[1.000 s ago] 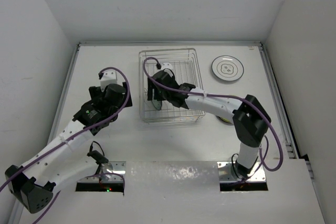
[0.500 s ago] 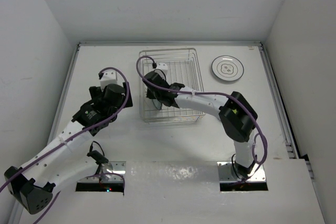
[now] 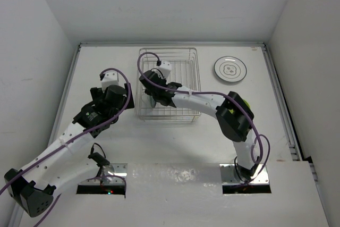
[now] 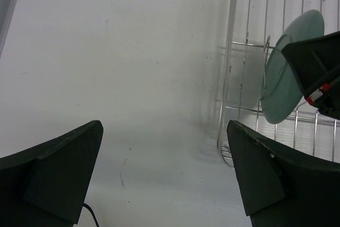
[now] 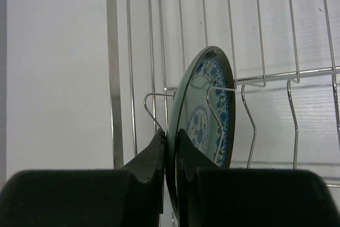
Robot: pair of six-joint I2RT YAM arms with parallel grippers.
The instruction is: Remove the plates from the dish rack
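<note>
The dish rack [image 3: 183,65] is a silver wire basket at the back middle of the table. Near its left wall a pale green plate with blue flower patterns [image 5: 204,110] stands on edge between the tines. My right gripper [image 5: 171,142] is shut on that plate's rim, one finger on each face; from above it [image 3: 152,95] sits over the rack's left part. The left wrist view shows the same plate [image 4: 287,73] behind the rack's wire wall [image 4: 228,89]. My left gripper [image 4: 164,168] hangs open over bare table left of the rack, holding nothing.
A white plate with dark rings [image 3: 230,69] lies flat on the table right of the rack. A lime green plate edge [image 3: 245,100] peeks out behind the right arm's elbow. Walls close the table at back and sides.
The right gripper moved left across the rack and shut on the green plate's rim. The rack shifted slightly left. The left arm stayed still.
</note>
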